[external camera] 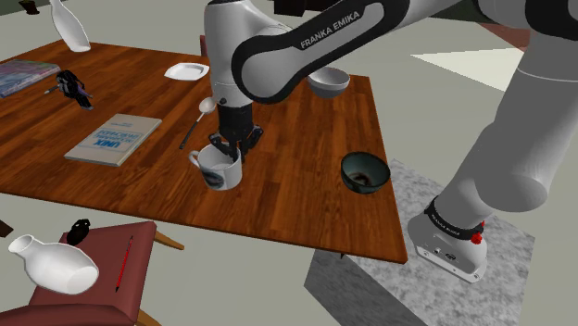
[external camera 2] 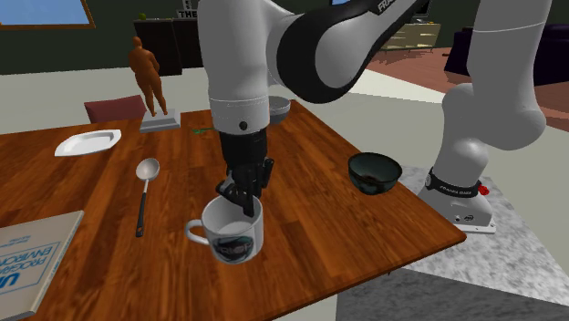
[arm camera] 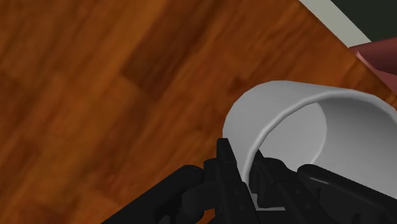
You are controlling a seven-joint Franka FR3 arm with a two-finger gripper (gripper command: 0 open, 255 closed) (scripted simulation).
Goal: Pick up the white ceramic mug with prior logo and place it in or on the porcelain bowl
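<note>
A white mug [external camera: 219, 169] [external camera 2: 232, 230] with a dark logo on its side and its handle toward the spoon stands mid-table. My black gripper [external camera: 227, 146] [external camera 2: 242, 196] comes down from above and is shut on the mug's far rim, one finger inside and one outside. In the wrist view the gripper [arm camera: 245, 170] clasps the white rim of the mug [arm camera: 286, 121]. Whether the mug's base touches the wood I cannot tell. A white bowl [external camera: 328, 82] [external camera 2: 278, 109] sits at the table's far edge behind my arm. A dark bowl [external camera: 363, 172] [external camera 2: 374, 172] sits nearer the stand.
On the wooden table [external camera: 278, 204] lie a spoon [external camera: 196, 120] [external camera 2: 144, 191], a book [external camera: 113, 139] [external camera 2: 32, 260] and a white plate [external camera: 186, 71] [external camera 2: 87, 142]. A brown figurine [external camera 2: 148, 77] stands at the far edge. A red chair [external camera: 111, 278] carries a white vase [external camera: 53, 261].
</note>
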